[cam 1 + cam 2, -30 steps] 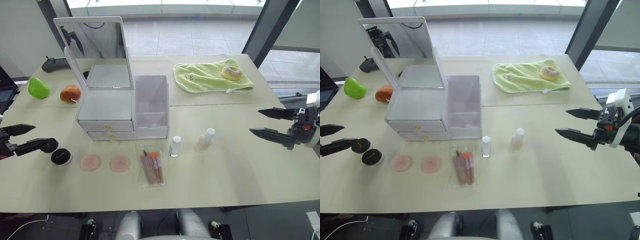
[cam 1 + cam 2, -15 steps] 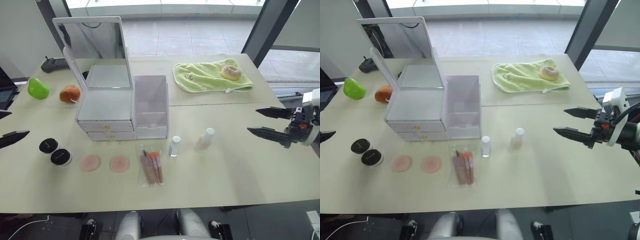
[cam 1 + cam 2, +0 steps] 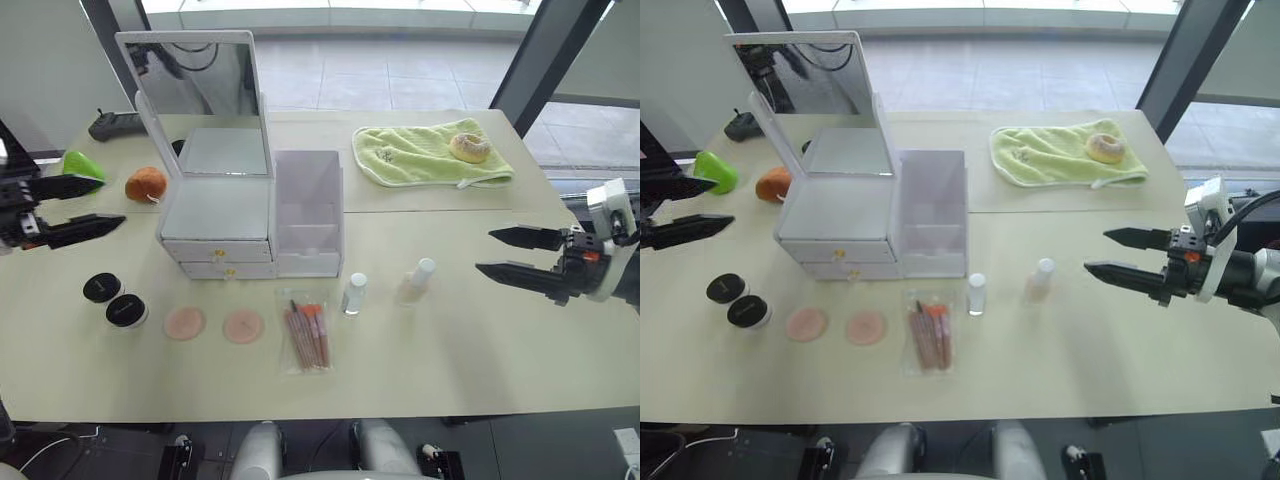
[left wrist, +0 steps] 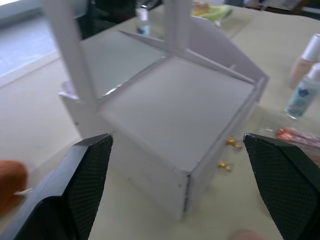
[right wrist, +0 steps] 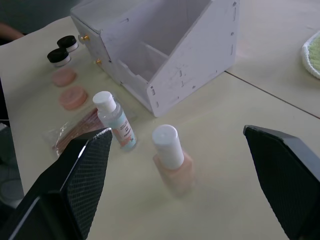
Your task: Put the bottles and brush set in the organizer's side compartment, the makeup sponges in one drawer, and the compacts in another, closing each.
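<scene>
Presently, head view: left gripper (image 3: 68, 210) at frame left, right gripper (image 3: 505, 254) at frame right, both spread wide and empty. Organizer (image 3: 215, 210) upper centre; bottles (image 3: 353, 294) upright at centre, brush set (image 3: 306, 336) just below. Right wrist view: peach bottle (image 5: 171, 161) mid-frame, judged light, rigid, slick and tippy; grip the body below the cap. Left wrist view: drawers shut.

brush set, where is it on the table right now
In the left eye view the brush set lies flat near the table's front edge, in front of the organizer, between the right-hand makeup sponge and the short clear bottle.
</scene>
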Controlling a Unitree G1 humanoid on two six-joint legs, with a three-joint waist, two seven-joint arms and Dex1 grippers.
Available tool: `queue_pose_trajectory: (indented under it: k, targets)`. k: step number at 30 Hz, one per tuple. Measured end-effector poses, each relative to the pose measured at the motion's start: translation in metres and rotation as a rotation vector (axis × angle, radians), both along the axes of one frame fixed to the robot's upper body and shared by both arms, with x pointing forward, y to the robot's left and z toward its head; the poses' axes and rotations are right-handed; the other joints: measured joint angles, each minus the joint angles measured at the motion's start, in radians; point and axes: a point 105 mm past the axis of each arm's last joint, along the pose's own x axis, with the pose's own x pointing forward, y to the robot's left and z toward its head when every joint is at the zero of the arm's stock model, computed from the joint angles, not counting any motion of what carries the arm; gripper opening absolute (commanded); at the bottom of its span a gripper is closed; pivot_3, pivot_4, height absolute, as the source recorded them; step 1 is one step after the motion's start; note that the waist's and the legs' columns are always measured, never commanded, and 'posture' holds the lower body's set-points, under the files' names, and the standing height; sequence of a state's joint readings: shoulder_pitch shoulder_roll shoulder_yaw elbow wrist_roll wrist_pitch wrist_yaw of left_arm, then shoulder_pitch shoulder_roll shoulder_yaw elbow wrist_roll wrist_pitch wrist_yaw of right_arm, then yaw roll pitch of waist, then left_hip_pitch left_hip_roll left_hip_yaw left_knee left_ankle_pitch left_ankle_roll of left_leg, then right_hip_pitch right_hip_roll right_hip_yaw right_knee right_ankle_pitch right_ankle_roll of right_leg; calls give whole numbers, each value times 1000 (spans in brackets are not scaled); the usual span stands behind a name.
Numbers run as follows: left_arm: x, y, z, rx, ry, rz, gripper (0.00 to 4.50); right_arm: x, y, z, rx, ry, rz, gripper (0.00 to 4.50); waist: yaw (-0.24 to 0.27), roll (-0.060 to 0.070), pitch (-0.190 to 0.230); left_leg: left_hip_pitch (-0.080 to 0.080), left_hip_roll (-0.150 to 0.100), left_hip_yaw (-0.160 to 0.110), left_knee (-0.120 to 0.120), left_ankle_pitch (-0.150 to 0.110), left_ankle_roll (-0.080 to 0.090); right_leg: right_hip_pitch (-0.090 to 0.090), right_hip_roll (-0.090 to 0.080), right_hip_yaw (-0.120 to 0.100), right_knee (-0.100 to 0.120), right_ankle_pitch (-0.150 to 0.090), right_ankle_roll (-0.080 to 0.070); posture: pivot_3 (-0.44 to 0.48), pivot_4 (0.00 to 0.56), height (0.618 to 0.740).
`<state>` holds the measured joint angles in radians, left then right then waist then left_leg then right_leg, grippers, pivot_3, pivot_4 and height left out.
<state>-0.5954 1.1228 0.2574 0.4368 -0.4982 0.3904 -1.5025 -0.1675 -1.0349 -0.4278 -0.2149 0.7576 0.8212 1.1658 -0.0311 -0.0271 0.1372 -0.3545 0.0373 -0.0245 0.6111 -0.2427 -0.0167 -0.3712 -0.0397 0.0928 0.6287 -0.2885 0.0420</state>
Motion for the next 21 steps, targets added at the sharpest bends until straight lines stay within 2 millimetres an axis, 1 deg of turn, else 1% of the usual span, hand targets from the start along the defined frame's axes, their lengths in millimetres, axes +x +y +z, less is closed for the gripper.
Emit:
queue_pose_trajectory:
  k: [3,5,6,8,10,12,16,19,21]
  targets:
    - [3,-42,16,31,-23,-144,4500,-11,5,-2,-61,-8,-9,4450,-1,-1,0,0,0,-1,0,0,0,1,1,1,0,0,1,0,150,740]
    - [4,-68,21,56,-47,-234,4500,-15,7,-1,-85,-21,-31,4450,-8,0,0,0,-2,0,0,0,0,4,1,3,0,0,2,0,150,740]
    - [5,-80,22,42,-41,-275,4500,-16,7,0,-90,-26,-51,4450,-9,0,0,0,-2,0,0,0,0,4,1,3,0,0,2,0,150,740]
    - [7,-107,17,38,-15,-364,4500,-17,12,5,-82,-48,-78,4450,-12,1,0,0,-2,-1,0,0,0,3,3,3,0,0,2,0,150,740]
    - [9,-122,4,58,28,-416,4500,-19,15,13,-71,-82,-108,4450,-16,0,0,-1,-1,-2,-1,0,0,3,4,4,0,0,2,0,150,740]
    - [8,-124,-1,75,49,-442,4500,-23,14,18,-77,-107,-134,4450,-18,0,1,-2,1,-3,-1,0,0,1,7,5,-1,0,2,0,150,740]
    - [3,-121,8,101,13,-472,4500,-31,16,14,-61,-104,-143,4450,-14,-1,1,0,5,-3,1,0,0,2,11,5,-2,1,1,0,150,740]
    - [2,-117,13,108,-23,-457,4500,-30,18,15,-48,-138,-134,4450,-12,-1,1,1,5,-3,1,0,0,2,11,6,-2,1,0,0,150,740]
    - [1,-110,13,106,-58,-420,4500,-26,23,12,-49,-151,-119,4450,-15,-1,1,0,6,-2,1,0,0,2,12,6,-2,1,0,0,150,740]
